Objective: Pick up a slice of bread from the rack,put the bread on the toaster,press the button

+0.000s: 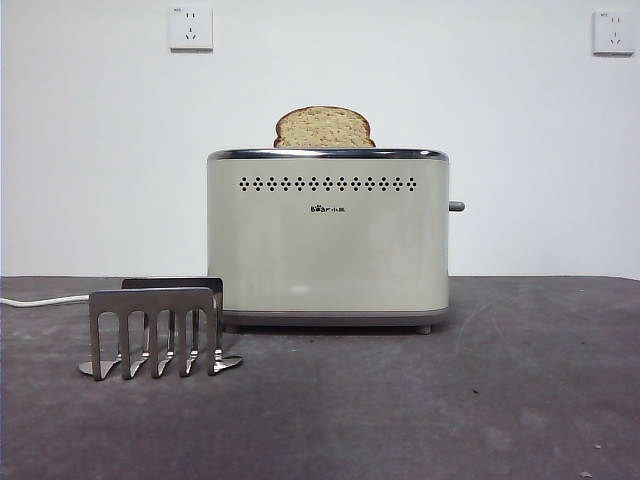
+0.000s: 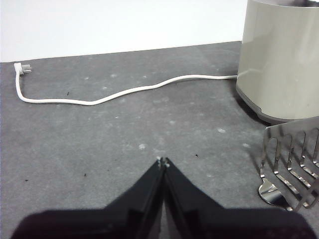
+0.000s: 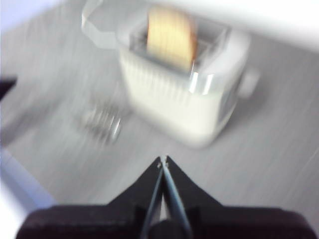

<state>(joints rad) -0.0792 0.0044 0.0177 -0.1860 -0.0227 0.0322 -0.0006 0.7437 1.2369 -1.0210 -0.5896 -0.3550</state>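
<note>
The slice of bread [image 1: 324,128] stands upright in a slot of the cream toaster [image 1: 328,240], its rounded top above the chrome rim. It shows blurred in the right wrist view [image 3: 171,37]. The button [image 1: 456,206] sticks out of the toaster's right side wall. The steel rack [image 1: 158,328] stands empty at the toaster's front left. My left gripper [image 2: 163,162] is shut and empty above the table, beside the rack [image 2: 291,162]. My right gripper [image 3: 163,160] is shut and empty, high above the table, apart from the toaster [image 3: 182,92]. Neither gripper shows in the front view.
A white power cord [image 2: 119,92] runs from the toaster across the dark table to an unplugged plug [image 2: 22,68]. Two white wall sockets [image 1: 191,28] hang on the back wall. The right wrist view is motion-blurred.
</note>
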